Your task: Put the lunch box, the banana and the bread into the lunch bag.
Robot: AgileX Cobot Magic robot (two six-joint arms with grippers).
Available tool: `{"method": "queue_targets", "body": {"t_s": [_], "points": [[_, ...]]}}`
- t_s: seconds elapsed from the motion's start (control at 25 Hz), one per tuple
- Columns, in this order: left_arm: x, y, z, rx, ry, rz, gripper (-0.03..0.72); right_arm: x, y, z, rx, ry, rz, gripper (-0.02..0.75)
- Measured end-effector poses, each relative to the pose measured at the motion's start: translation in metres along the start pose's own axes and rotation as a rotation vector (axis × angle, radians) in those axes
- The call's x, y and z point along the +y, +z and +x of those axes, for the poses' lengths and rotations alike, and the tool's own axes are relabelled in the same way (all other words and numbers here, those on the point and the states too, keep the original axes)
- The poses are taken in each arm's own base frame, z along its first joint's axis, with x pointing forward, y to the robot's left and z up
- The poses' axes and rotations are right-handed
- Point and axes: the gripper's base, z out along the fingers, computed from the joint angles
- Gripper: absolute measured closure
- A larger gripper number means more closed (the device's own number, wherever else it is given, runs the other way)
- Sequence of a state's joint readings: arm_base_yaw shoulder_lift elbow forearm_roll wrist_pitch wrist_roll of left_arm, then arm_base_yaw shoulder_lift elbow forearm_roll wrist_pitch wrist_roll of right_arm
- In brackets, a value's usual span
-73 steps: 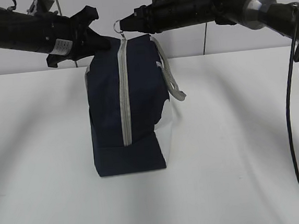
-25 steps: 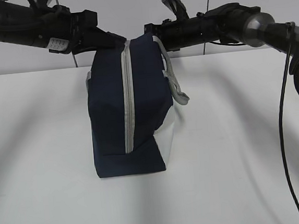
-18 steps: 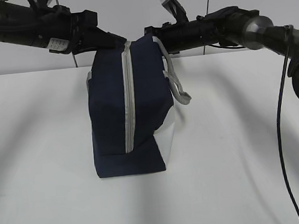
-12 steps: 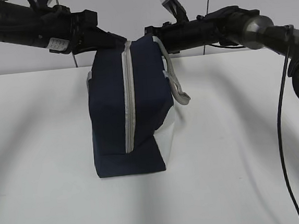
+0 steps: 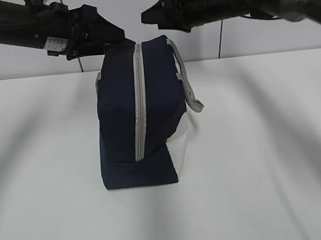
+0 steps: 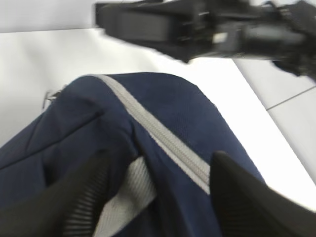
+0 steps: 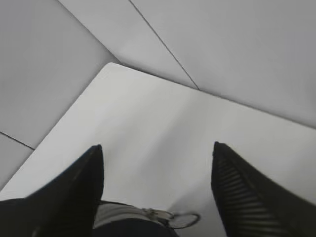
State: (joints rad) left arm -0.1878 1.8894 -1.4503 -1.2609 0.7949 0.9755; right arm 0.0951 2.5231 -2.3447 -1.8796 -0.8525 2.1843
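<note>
The navy lunch bag (image 5: 121, 118) stands upright mid-table, its grey zipper (image 5: 138, 99) closed down the near face. My left gripper (image 5: 115, 36) hovers at the bag's top left. In the left wrist view it (image 6: 160, 157) is open, and between its fingers lie a grey strap (image 6: 126, 197) and the zipper (image 6: 168, 148). My right gripper (image 5: 148, 14) hangs above the bag's top. It (image 7: 157, 147) is open and holds nothing; the zipper's ring pull (image 7: 183, 217) lies just below it. The lunch box, the banana and the bread are out of view.
A grey handle (image 5: 189, 93) hangs down the bag's right side over its white panel (image 5: 180, 143). The white table (image 5: 254, 162) spreads around the bag, with a grey wall behind. My right arm (image 6: 207, 27) crosses above the bag in the left wrist view.
Both grippers have opened. The right gripper has moved off the bag's top right and shifted left. The left gripper has let go of the bag's top left edge.
</note>
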Motion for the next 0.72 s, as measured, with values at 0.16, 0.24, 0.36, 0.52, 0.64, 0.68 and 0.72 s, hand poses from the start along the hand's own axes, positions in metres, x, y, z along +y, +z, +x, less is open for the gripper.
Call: {"method": "queue_targets", "body": {"t_s": [0.16, 0.24, 0.36, 0.52, 0.64, 0.68, 0.72], "points": [[0.008, -0.021, -0.008, -0.022, -0.06, -0.049, 0.197, 0.025, -0.027, -0.021, -0.011, -0.074, 0.014, 0.202], [0.008, -0.034, -0.01, -0.012, -0.064, -0.093, 0.198, 0.038, -0.04, -0.026, -0.008, -0.104, 0.023, 0.2], [-0.004, -0.054, -0.013, 0.026, -0.036, -0.169, 0.209, 0.052, -0.057, -0.026, 0.005, -0.144, 0.048, 0.218], [-0.022, -0.083, -0.012, 0.098, -0.037, -0.275, 0.221, 0.079, -0.087, -0.029, -0.001, -0.176, 0.088, 0.241], [-0.038, -0.105, -0.01, 0.147, -0.039, -0.332, 0.222, 0.104, -0.11, -0.029, -0.018, -0.208, 0.132, 0.247], [-0.042, -0.111, -0.008, 0.164, -0.047, -0.345, 0.224, 0.113, -0.117, -0.027, -0.025, -0.224, 0.156, 0.248], [-0.047, -0.117, -0.007, 0.184, -0.047, -0.358, 0.23, 0.122, -0.121, -0.021, -0.022, -0.241, 0.174, 0.248]]}}
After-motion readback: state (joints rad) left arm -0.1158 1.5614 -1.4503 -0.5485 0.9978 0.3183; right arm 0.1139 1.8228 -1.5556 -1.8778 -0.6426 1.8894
